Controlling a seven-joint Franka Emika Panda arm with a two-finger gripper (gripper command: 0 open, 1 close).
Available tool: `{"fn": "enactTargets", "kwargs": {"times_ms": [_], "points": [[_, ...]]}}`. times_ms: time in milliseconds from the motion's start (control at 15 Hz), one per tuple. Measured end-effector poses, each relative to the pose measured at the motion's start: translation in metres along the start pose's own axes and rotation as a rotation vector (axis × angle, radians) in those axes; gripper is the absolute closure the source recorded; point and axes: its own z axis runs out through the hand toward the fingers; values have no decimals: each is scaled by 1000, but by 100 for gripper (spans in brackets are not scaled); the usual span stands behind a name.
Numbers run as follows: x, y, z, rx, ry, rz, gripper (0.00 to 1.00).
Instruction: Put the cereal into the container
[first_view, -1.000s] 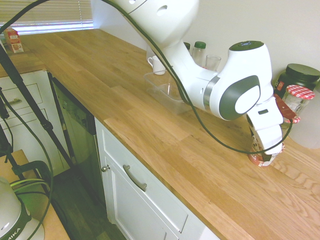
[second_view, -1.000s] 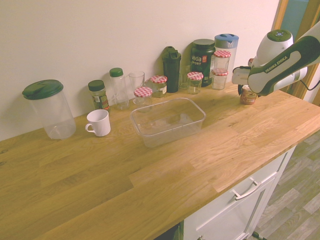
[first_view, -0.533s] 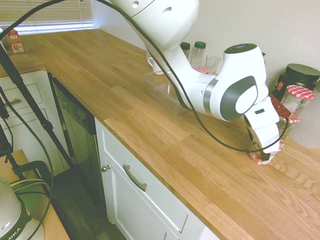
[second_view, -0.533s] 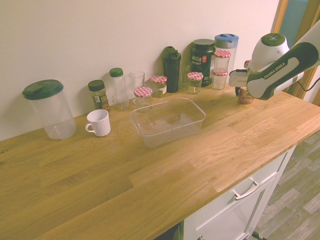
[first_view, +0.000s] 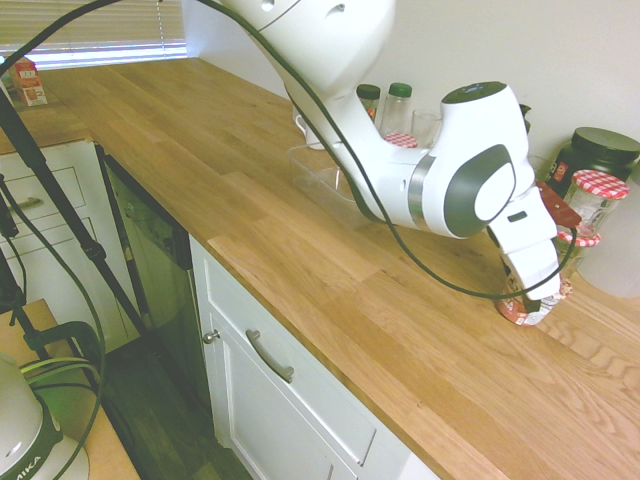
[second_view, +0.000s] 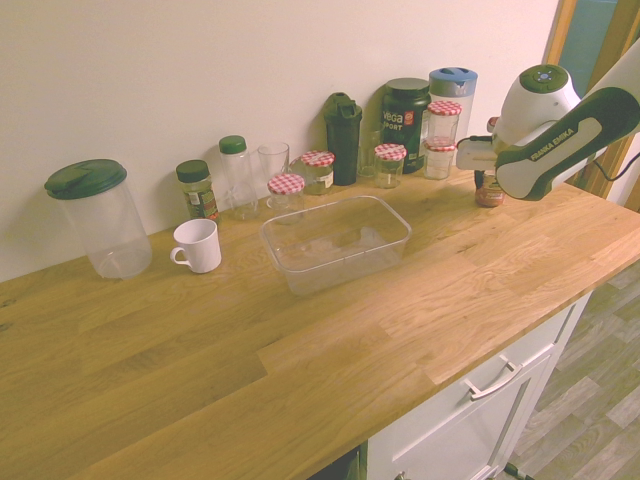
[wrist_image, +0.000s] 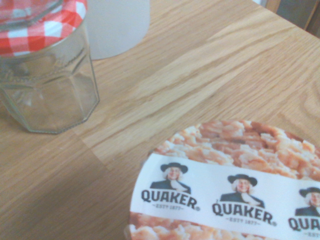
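Gripper (first_view: 527, 300) clenched on cereal cup (first_view: 528, 306), tilted down over it at far right end of wooden counter (second_view: 330, 330). Cup w/ red base sits on counter, partly hidden behind white hand in first ext view; in second ext view just a small brownish cup (second_view: 489, 192) below arm's wrist. Wrist view: foil top (wrist_image: 227, 185) close up, white band w/ repeated QUAKER print, oat pic above & below; upright, flat on wood.

Just beside cup, toward wall: glass jar w/ red-checkered lid (wrist_image: 42, 60), empty, apart from cup. Pale round vessel behind it, blurred.

Further along: container (second_view: 336, 240), clear shallow tub, empty, mid-counter, well apart from cup. White mug (second_view: 197, 245) near its other side, handle facing away from tub.

Back row vs wall: more checkered-lid jars (second_view: 389, 163), black tub w/ white & red print (second_view: 404, 122), dark shaker bottle (second_view: 343, 135), drinking glass (second_view: 272, 163), green-capped bottles (second_view: 236, 172), big clear canister w/ green lid (second_view: 97, 215) at far end.
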Motion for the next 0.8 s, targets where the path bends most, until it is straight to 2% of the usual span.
{"fn": "enactTargets", "kwargs": {"times_ms": [200, 467, 600, 800], "points": [[-11, 11, -32, 51, 34, -11, 100], [-39, 12, -118, 148, 92, -59, 100], [-84, 7, -170, 182, 152, -95, 100], [-164, 7, -235, 181, 163, -162, 100]]}}
